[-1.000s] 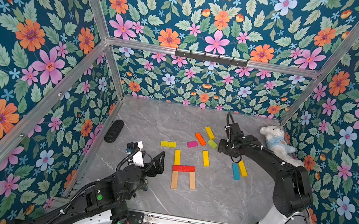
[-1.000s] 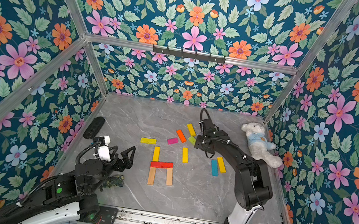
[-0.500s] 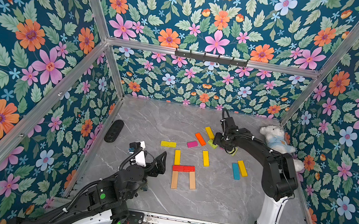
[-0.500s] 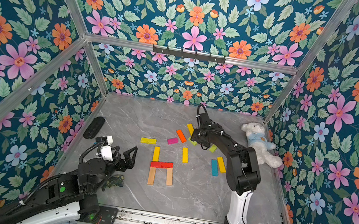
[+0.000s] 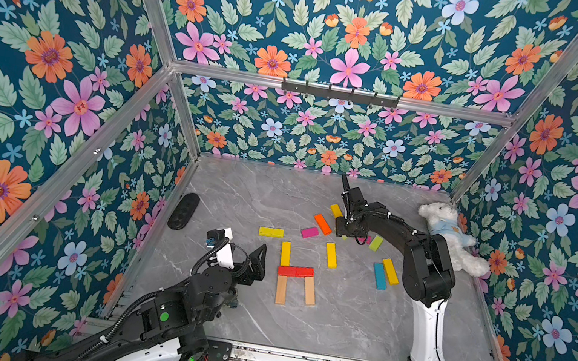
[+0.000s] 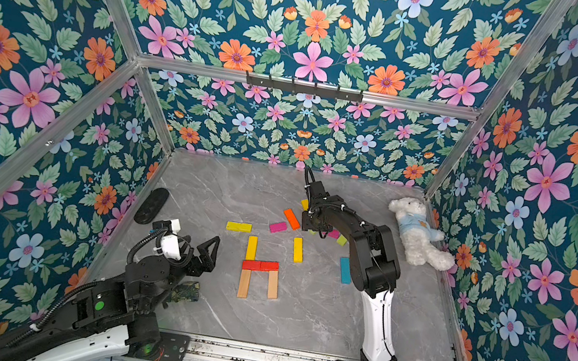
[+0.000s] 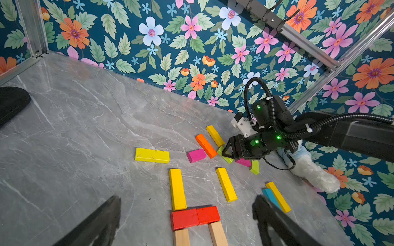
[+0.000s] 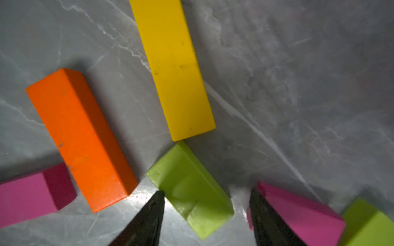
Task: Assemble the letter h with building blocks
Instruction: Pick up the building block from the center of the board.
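The right gripper (image 8: 206, 196) sits low over a short lime block (image 8: 187, 183). Its fingers (image 8: 149, 217) are parted on either side of the block and not yet pressing. One fingertip is at the block's long edge, and the other leaves a sliver of bare surface (image 8: 298, 85) between itself and the block.

The block lies flat among the loose pieces. Its corner touches, or nearly touches, the end of a yellow bar (image 8: 172, 70), and an orange block (image 8: 78, 138) is just beside it. For a clean pick, I judge the wrist should turn slightly so the fingers meet the two long faces squarely, then close slowly. The far finger overlaps a magenta block (image 8: 298, 215) and could drag it along.

The left gripper (image 7: 187, 199) hangs with its fingers spread wide, holding nothing. It is above the letter, which looks nearly formed: an upright yellow bar (image 7: 178, 189), two red blocks (image 7: 195, 217) as the crossbar, and two plain wood bars (image 7: 181, 237) as legs.

Only the right wrist view shows the gaps at the fingertips. In both top views the gripper largely hides the lime block. Those views show the white plush bear (image 5: 445, 231) against the far wall, well apart from the letter. The left wrist view shows best how low the right gripper is.
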